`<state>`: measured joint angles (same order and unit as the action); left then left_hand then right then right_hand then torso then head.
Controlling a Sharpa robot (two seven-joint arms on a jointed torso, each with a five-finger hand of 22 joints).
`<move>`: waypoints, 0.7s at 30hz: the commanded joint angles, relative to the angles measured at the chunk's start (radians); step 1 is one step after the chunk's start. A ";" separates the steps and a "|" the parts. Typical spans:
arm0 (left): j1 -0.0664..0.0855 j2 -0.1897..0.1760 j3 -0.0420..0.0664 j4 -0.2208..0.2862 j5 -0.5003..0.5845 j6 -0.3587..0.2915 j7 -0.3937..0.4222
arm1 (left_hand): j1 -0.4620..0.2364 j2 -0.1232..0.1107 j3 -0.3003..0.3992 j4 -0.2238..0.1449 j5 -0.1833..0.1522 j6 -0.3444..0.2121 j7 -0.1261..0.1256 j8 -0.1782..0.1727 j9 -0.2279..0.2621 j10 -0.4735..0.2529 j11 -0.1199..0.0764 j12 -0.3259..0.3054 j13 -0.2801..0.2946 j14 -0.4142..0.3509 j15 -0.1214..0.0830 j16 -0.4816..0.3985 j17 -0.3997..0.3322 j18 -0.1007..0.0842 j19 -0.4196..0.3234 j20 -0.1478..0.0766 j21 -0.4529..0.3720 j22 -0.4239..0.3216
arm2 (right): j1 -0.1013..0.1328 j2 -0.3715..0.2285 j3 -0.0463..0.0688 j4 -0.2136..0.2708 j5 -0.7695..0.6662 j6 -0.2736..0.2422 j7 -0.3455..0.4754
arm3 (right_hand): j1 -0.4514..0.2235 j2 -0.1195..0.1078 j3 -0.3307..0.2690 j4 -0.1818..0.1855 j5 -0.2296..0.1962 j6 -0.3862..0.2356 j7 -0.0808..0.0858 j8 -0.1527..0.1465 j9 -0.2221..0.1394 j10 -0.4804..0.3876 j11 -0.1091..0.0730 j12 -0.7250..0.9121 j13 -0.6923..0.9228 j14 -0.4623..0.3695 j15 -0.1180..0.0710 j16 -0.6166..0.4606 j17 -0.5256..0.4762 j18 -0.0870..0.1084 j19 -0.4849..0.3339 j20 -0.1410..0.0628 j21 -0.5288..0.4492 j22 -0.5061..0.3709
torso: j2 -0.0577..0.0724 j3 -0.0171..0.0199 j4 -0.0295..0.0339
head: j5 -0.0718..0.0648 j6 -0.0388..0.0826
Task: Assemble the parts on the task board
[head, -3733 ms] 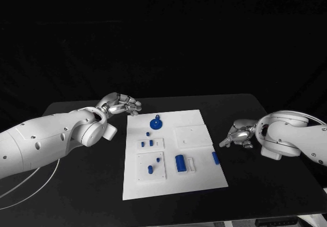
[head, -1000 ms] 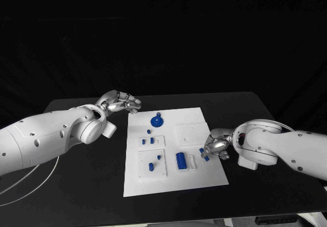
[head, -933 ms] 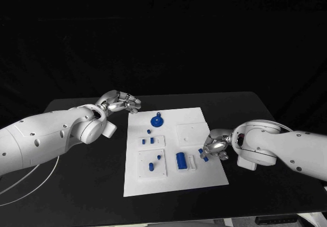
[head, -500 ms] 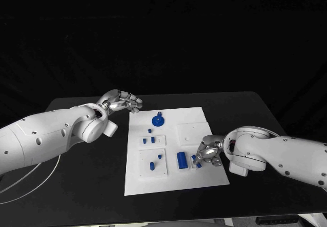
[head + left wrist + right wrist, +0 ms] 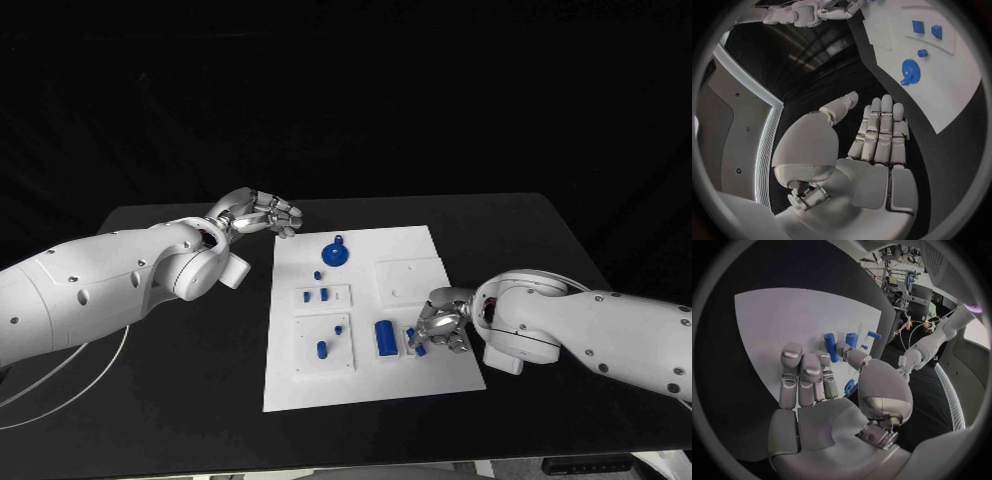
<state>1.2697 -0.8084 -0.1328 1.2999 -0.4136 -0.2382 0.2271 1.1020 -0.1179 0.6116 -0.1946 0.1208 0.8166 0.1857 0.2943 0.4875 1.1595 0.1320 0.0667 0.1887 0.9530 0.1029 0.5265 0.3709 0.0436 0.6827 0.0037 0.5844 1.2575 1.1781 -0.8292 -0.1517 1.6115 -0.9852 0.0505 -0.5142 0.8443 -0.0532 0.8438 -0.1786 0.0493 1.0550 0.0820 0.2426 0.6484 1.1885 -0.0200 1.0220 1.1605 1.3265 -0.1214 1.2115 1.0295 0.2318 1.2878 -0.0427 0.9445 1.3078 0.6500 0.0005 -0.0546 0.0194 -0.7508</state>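
Note:
The white task board [image 5: 368,385] lies in the middle of the black table. On it sit a round blue part with a knob [image 5: 333,255], two small blue pieces [image 5: 310,296], blue pegs [image 5: 320,349] and a blue cylinder lying on its side. My right hand [image 5: 440,325] hovers over the board's right half, beside the cylinder, and pinches a short blue bar [image 5: 849,386] between thumb and fingers. My left hand [image 5: 260,215] hangs off the board's far left corner; its fingers [image 5: 879,130] are partly curled and hold nothing. The round part [image 5: 910,71] lies ahead of them.
Black table surrounds the board on all sides, with wide room to its left and front. A raised white plate [image 5: 407,277] stands on the board behind my right hand. The blue cylinder [image 5: 829,346] and smaller blue pieces [image 5: 852,339] lie just past my right fingertips.
My right hand came in from the table at the right onto the board, took the blue bar from the board's right edge and carried it left toward the blue cylinder. The left hand stayed put.

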 commanded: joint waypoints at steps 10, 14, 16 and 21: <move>0.000 0.000 0.000 0.003 0.004 0.016 0.004 | -0.013 0.000 0.000 0.010 -0.005 -0.006 -0.004 0.005 -0.001 0.000 0.001 0.006 -0.002 0.007 0.002 -0.005 0.003 0.013 0.008 0.001 -0.006 0.002 | -0.002 0.008 0.000 -0.001 -0.011 -0.010 0.011 | -0.045 -0.014 -0.043 0.005 0.008 0.010 0.002 0.000 -0.006 0.011 -0.007 -0.006 0.003 -0.001 -0.009 0.006 -0.002 0.030 0.002 0.006 0.006 0.010 | 0.000 -0.0001 -0.0007 | 0.002 -0.001; 0.000 -0.001 0.000 0.003 0.004 0.016 0.004 | -0.013 0.000 0.000 0.010 -0.005 -0.006 -0.004 0.005 -0.001 0.000 0.001 0.006 -0.002 0.007 0.002 -0.005 0.003 0.013 0.008 0.001 -0.006 0.002 | -0.002 0.010 0.000 -0.001 -0.011 -0.010 0.013 | -0.067 -0.028 -0.076 0.006 0.006 0.010 0.001 -0.001 -0.007 0.011 -0.008 -0.006 0.005 -0.001 -0.010 0.006 -0.003 0.030 0.002 0.005 0.007 0.009 | 0.000 -0.0004 -0.0002 | 0.004 -0.001; 0.000 -0.002 0.000 0.003 0.004 0.016 0.004 | -0.013 0.000 0.000 0.011 -0.005 -0.006 -0.004 0.005 -0.001 0.000 0.001 0.006 -0.002 0.007 0.002 -0.005 0.003 0.013 0.008 0.001 -0.006 0.002 | -0.002 0.010 0.000 -0.001 -0.011 -0.015 0.016 | -0.075 -0.035 -0.087 0.007 0.005 0.010 0.001 -0.002 -0.007 0.010 -0.008 -0.007 0.005 -0.001 -0.010 0.006 -0.003 0.030 0.001 0.005 0.007 0.009 | 0.000 -0.0004 -0.0002 | 0.004 -0.001; 0.000 -0.004 0.000 0.003 0.004 0.016 0.003 | -0.014 0.001 0.000 0.011 -0.005 -0.006 -0.004 0.005 -0.001 0.000 0.001 0.006 -0.002 0.007 0.002 -0.005 0.004 0.013 0.008 0.001 -0.006 0.002 | -0.002 0.010 0.000 0.001 -0.011 -0.018 0.022 | -0.090 -0.063 -0.116 0.008 0.010 0.007 0.001 -0.005 -0.009 0.007 -0.008 -0.009 0.006 -0.003 -0.011 0.006 -0.004 0.030 -0.001 0.001 0.005 0.008 | 0.000 -0.0002 -0.0009 | 0.008 -0.004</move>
<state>1.2697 -0.8134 -0.1328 1.3007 -0.4136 -0.2352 0.2252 1.0985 -0.1143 0.6117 -0.1893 0.1208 0.8166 0.1857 0.2942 0.4877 1.1595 0.1320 0.0667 0.1880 0.9530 0.1029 0.5265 0.3730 0.0436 0.6827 0.0037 0.5844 1.2583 1.1769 -0.8221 -0.1521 1.6092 -0.9934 0.0398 -0.5121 0.7535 -0.1092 0.7321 -0.1713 0.0546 1.0608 0.0840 0.2418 0.6404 1.1945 -0.0260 1.0199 1.1657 1.3235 -0.1243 1.2118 1.0264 0.2320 1.2877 -0.0426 0.9445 1.3077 0.6496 0.0005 -0.0551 0.0253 -0.7540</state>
